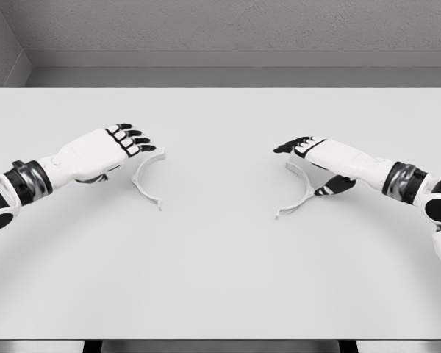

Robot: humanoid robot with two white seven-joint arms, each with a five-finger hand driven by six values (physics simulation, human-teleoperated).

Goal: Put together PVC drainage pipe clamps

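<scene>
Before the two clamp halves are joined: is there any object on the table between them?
Nothing visible. Bare white table lies between the left clamp half under the left hand and the right clamp half under the right hand.

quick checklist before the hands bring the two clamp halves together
1. Both halves in view: ok. Left half and right half lie on the table.
2. Left hand at its half: ok, it sits over the half's upper end.
3. Right hand at its half: ok, it is over the half's upper part.
4. Firm grasp on either half: left no, the hand is not closed on its half; right cannot tell, the fingers hide the contact.
5. Halves face each other: ok, open sides point inward.
6. Path between halves: ok, nothing shows between them.
</scene>
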